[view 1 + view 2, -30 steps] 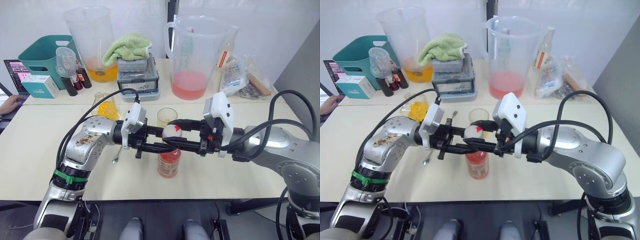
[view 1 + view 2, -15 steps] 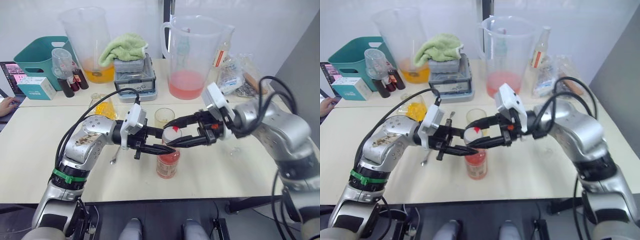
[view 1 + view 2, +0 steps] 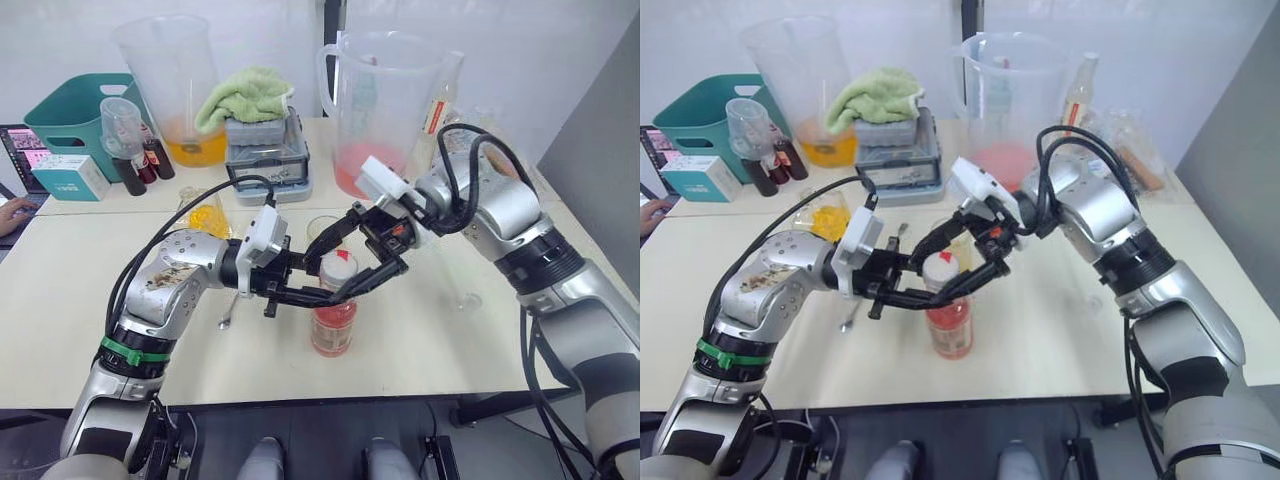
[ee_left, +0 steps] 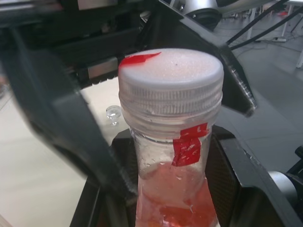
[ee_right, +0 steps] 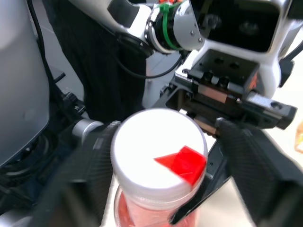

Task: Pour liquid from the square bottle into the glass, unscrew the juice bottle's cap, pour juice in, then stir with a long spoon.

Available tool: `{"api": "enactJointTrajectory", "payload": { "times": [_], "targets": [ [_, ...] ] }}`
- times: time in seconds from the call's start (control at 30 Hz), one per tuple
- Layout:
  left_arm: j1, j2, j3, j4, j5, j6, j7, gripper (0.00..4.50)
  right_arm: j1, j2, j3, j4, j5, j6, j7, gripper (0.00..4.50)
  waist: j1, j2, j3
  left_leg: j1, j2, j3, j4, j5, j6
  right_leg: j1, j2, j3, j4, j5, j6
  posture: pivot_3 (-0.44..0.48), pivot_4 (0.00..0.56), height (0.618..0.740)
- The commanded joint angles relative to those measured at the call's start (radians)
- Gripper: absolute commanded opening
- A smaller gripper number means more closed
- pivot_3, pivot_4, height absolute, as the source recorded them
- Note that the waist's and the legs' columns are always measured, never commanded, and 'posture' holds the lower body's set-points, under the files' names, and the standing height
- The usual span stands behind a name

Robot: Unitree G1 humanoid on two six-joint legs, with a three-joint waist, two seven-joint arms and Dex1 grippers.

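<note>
Gripping the juice bottle [image 3: 333,318] below its neck, our left hand [image 3: 322,291] steadies it; our right hand [image 3: 362,255] straddles the cap [image 3: 336,263], open. Unscrewing, pouring, stirring remain.

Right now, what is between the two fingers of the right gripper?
The cap, white with a red mark, sits on the juice bottle between the right gripper fingers. The right wrist view shows it, with a gap on each side.

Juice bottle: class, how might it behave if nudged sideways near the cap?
The juice bottle stands tall and slim on the table, so it probably tips easily. Juice fills most of it, which should steady it somewhat. The left tool brackets its neck, likely bracing it.
</note>
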Motion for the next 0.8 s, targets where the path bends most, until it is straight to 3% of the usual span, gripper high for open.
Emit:
{"api": "enactJointTrajectory", "payload": {
  "times": [0.03, 0.2, 0.3, 0.43, 0.53, 0.8],
  "targets": [
    [-0.005, -0.001, -0.009, -0.013, 0.002, 0.006, 0.003, 1.56, 0.012, -0.049, -0.159, -0.114, 0.067, 0.106, 0.024, 4.47, 0.004, 0.0, 0.0, -0.001, 0.0, 0.0, 0.0, 0.0, 0.0, -0.001, 0.0, 0.0, 0.0, 0.0, 0.0, 0.0, 0.15, 0.74],
    [-0.001, -0.007, -0.01, -0.012, 0.004, 0.003, 0.006, 1.56, 0.118, -0.103, -0.346, -0.324, 0.134, 0.258, -0.126, 4.47, 0.005, 0.0, 0.0, -0.004, 0.0, -0.001, 0.001, 0.0, 0.0, -0.001, 0.0, -0.001, -0.001, 0.0, 0.0, 0.0, 0.15, 0.74],
    [0.002, -0.012, -0.006, -0.015, 0.002, 0.005, 0.017, 1.56, 0.279, -0.133, -0.465, -0.557, 0.142, 0.375, -0.408, 4.47, 0.007, 0.0, 0.0, -0.004, 0.0, -0.001, 0.001, 0.0, 0.0, -0.001, 0.0, -0.001, 0.0, 0.0, 0.0, 0.0, 0.15, 0.74],
    [0.007, -0.014, 0.0, -0.019, 0.0, 0.007, 0.03, 1.56, 0.443, -0.081, -0.597, -0.805, 0.176, 0.544, -0.823, 4.47, 0.008, 0.0, 0.0, -0.004, 0.0, 0.0, 0.002, 0.0, 0.0, -0.002, 0.0, 0.0, 0.0, 0.0, 0.0, 0.0, 0.15, 0.74],
    [0.008, -0.013, 0.002, -0.02, -0.001, 0.008, 0.034, 1.56, 0.535, -0.043, -0.667, -0.933, 0.262, 0.625, -1.02, 4.47, 0.011, 0.0, 0.0, -0.004, 0.0, 0.0, 0.002, 0.0, 0.0, -0.002, 0.0, 0.0, 0.0, 0.0, 0.0, 0.0, 0.15, 0.74],
    [0.002, -0.016, -0.004, -0.009, -0.004, 0.006, 0.024, 1.56, 0.575, -0.032, -0.706, -1.024, 0.383, 0.711, -1.268, 4.47, 0.013, 0.0, 0.0, -0.004, 0.0, 0.0, 0.002, 0.0, 0.0, -0.001, 0.0, 0.0, 0.0, 0.0, 0.0, 0.0, 0.15, 0.74]
  ]
}}
